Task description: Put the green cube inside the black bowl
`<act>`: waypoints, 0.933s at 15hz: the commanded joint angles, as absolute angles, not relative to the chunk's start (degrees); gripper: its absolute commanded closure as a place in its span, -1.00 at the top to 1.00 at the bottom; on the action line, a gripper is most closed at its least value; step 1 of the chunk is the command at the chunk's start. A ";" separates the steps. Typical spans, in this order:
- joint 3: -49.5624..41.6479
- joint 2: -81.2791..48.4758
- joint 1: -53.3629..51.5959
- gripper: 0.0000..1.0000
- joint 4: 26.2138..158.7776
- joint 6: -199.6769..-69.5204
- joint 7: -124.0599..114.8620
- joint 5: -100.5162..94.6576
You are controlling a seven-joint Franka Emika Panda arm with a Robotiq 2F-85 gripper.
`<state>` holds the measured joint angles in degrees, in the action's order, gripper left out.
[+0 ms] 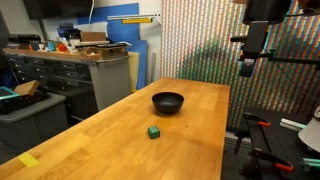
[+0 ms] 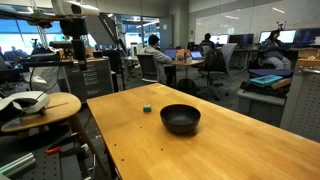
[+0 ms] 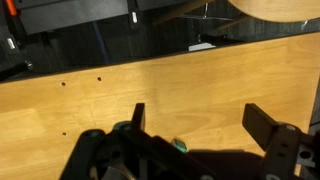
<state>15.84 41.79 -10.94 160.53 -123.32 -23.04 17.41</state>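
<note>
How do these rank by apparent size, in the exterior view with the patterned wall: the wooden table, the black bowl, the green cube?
Largest to smallest:
1. wooden table
2. black bowl
3. green cube
The cube lies nearer the camera than the bowl, yet looks much smaller, so the order is sure.

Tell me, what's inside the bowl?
Nothing shows inside the bowl; its near wall hides part of the bottom. The cube sits on the table, apart from it.

The wooden table [image 1: 120, 135] under me fills the lower middle of an exterior view. On it the black bowl [image 1: 168, 102] sits mid-frame, with the green cube [image 1: 154, 131] just below, apart. A yellow patch [image 1: 28, 160] lies lower left.
</note>
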 commanded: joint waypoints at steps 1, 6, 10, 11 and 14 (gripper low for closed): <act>15.65 41.76 -11.07 1.00 160.45 -123.17 -23.14 17.24; 15.65 41.71 -11.07 1.00 160.45 -123.16 -23.14 17.23; 15.65 41.70 -11.07 1.00 160.45 -123.16 -23.14 17.23; 15.96 40.94 -10.78 1.00 159.81 -123.83 -23.73 17.26; 16.01 37.97 -10.71 1.00 157.01 -124.54 -23.59 17.54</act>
